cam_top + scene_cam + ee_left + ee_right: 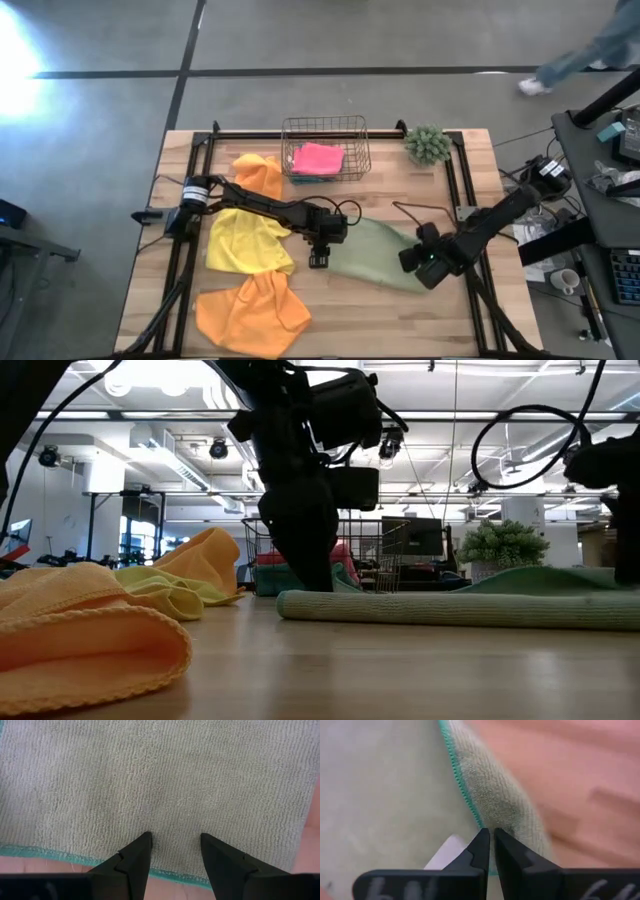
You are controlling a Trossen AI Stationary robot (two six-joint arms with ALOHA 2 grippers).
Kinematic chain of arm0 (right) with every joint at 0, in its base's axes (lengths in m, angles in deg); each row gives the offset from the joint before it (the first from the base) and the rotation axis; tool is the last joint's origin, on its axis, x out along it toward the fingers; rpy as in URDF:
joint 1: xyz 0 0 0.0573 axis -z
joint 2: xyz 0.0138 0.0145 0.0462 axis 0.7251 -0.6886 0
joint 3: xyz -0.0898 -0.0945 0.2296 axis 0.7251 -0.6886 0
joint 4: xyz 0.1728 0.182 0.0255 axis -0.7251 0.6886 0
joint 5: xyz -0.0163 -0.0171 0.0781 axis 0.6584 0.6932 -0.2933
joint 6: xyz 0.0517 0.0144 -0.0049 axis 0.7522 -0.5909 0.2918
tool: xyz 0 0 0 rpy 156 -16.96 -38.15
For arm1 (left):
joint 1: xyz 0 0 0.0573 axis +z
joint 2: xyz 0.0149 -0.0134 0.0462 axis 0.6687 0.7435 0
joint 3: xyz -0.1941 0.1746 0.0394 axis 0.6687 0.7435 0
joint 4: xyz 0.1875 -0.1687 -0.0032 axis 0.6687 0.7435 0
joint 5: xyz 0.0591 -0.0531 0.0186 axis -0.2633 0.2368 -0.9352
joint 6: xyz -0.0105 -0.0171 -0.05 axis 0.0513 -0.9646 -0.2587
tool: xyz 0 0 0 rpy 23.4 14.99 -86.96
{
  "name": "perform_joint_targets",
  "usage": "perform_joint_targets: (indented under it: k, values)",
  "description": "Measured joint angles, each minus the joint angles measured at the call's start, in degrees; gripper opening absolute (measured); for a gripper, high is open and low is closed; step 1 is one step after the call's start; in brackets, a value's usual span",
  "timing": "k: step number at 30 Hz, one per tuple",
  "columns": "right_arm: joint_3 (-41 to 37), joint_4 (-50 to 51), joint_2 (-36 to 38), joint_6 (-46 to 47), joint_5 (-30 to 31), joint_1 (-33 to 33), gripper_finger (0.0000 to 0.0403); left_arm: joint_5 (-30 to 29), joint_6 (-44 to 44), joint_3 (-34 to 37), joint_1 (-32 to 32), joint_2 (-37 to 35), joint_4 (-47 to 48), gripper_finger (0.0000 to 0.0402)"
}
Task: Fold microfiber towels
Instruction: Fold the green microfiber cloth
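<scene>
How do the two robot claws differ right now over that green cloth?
The left gripper stands open, fingertips resting on the olive green towel near its left edge. The right gripper is pinched shut on the same towel's teal-stitched edge at the right end. Both are dark, two-fingered and low at the table.

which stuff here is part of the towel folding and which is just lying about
Part of the job:
- olive green towel, pinched by the right hand, left hand open over it
- yellow towel
- two orange towels
- pink towel

Just lying about:
- wire basket
- small plant
</scene>
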Motion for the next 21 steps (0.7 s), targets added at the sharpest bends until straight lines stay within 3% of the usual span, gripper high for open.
perform_joint_targets:
  k: [7,11,15,21]
  values:
    - [0.0,15.5,6.1,1.9,0.4,3.5,0.0018,0.0,0.1,0.0,0.0,0.0,-0.1,0.0160]
    - [0.0,14.9,8.7,0.7,1.3,4.0,0.0018,-0.2,0.1,0.1,0.0,-0.1,-0.1,0.0160]
    - [3.0,10.6,10.3,-7.1,-0.2,3.4,0.0018,-1.0,0.1,0.3,-0.1,-1.3,1.7,0.0160]
    - [5.3,2.3,7.7,-12.1,-2.7,1.2,0.0018,-1.5,-0.6,0.4,-0.7,-2.7,2.0,0.0160]
